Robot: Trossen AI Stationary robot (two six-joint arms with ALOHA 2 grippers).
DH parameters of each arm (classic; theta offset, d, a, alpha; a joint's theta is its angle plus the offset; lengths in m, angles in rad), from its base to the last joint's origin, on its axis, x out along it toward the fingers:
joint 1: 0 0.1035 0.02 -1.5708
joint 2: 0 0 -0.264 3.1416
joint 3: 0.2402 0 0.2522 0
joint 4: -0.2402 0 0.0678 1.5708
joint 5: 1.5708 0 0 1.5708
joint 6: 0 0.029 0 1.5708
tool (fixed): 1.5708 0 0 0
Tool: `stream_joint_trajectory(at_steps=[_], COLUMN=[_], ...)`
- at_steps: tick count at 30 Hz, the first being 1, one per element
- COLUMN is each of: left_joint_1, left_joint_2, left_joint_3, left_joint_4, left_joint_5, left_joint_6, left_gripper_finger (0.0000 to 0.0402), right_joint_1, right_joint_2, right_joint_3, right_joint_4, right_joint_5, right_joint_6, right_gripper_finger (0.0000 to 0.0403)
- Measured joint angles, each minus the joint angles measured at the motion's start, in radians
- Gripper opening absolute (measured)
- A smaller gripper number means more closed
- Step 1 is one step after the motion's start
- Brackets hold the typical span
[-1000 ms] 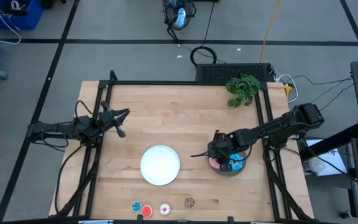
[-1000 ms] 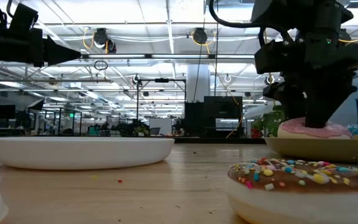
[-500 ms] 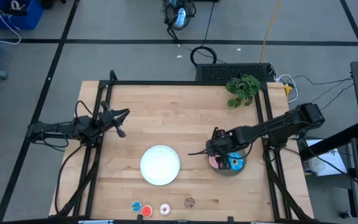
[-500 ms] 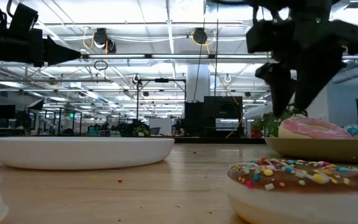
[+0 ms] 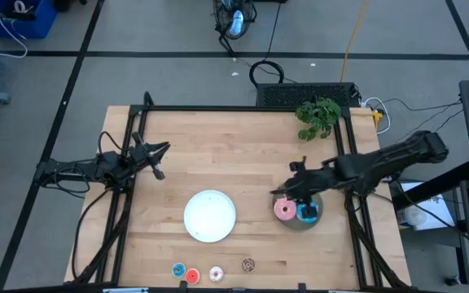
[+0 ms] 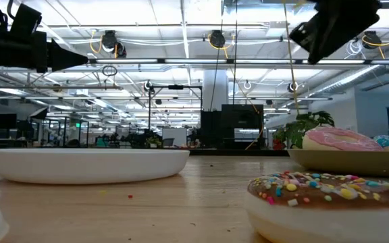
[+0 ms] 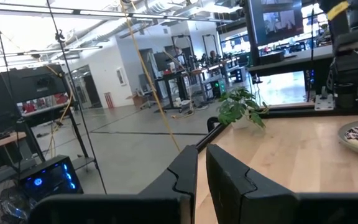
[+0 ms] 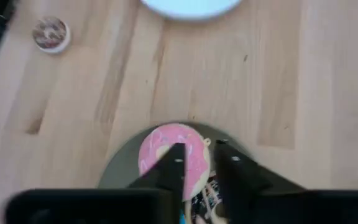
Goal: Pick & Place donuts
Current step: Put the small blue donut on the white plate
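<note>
My right gripper (image 5: 287,191) hangs open above the grey plate (image 5: 316,221); in its wrist view (image 8: 202,165) the fingers stand over the pink donut (image 8: 157,149) without touching it. The pink donut (image 5: 284,210) and a blue donut (image 5: 308,213) lie flat on that plate. A chocolate-sprinkled donut (image 5: 248,264), a white one (image 5: 216,273), a red one (image 5: 191,276) and a small blue one (image 5: 178,269) lie on the table near its near edge. My left gripper (image 5: 163,150) waits slightly open above the table's left side.
A white plate (image 5: 210,216) sits near the middle of the table, left of the grey plate. A green plant (image 5: 317,116) stands at the far right corner. Black frame rails run along the table's left, far and right edges. Bare wood lies between the two plates.
My right gripper has risen off the pink donut, going up; in the low view it has climbed from the plate to the top of the picture. The pink donut stays lying on the grey plate.
</note>
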Motion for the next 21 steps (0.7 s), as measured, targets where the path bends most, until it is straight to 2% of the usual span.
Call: stream_joint_trajectory(at_steps=[3, 7, 11, 16, 21], left_joint_1=[0.0, 0.0, 0.0, 0.0, 0.0], left_joint_2=[0.0, 0.0, 0.0, 0.0, 0.0], left_joint_3=[0.0, 0.0, 0.0, 0.0, 0.0], left_joint_4=[0.0, 0.001, -0.006, 0.019, 0.017], left_joint_5=[0.0, 0.0, -0.008, -0.099, -0.122], left_joint_6=[-0.011, -0.012, -0.048, -0.06, -0.045], left_gripper_finger=[0.0042, 0.0042, 0.0042, 0.0042, 0.0042], right_joint_1=[0.0, -0.021, -0.056, -0.094, -0.11], right_joint_2=[-0.135, -0.311, -0.462, -0.626, -0.722], right_joint_3=[-0.113, -0.354, -0.564, -0.754, -0.823], right_joint_4=[0.131, 0.443, 0.637, 0.855, 0.849], right_joint_5=[0.043, 0.176, 0.144, 0.123, 0.122], right_joint_6=[-0.048, -0.109, -0.161, -0.195, -0.212], right_gripper_finger=[0.0009, 0.0012, 0.0002, 0.0001, 0.0])
